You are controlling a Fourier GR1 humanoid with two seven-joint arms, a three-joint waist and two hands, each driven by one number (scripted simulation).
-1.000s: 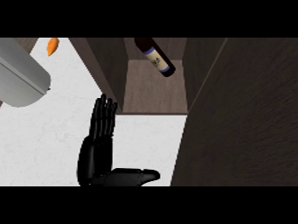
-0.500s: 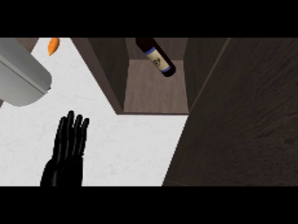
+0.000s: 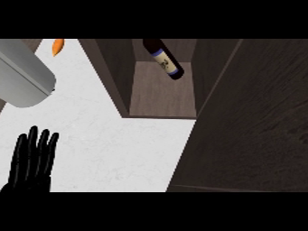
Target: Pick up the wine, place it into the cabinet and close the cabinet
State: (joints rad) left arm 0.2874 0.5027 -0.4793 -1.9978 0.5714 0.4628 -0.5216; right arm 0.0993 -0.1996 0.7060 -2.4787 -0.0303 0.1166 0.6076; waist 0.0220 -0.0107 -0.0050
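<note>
The wine bottle (image 3: pixel 164 61), dark with a white label and a blue band, stands tilted inside the open cabinet (image 3: pixel 161 97) at the top centre. A wide dark wooden cabinet door (image 3: pixel 263 126) fills the right side of the view. My left hand (image 3: pixel 31 162) is open, fingers straight and pointing up, over the white counter (image 3: pixel 116 144) at the lower left. It is well apart from the cabinet and holds nothing. My right hand does not show.
A large grey rounded appliance (image 3: pixel 16 74) lies at the upper left. Just right of it, at the top edge, is an orange carrot (image 3: pixel 58 46). The cabinet's left wall (image 3: pixel 113 72) rises from the counter.
My left hand has drawn back from the cabinet's left wall, moving left and down to the lower left corner. The bottle and the cabinet stay as they were.
</note>
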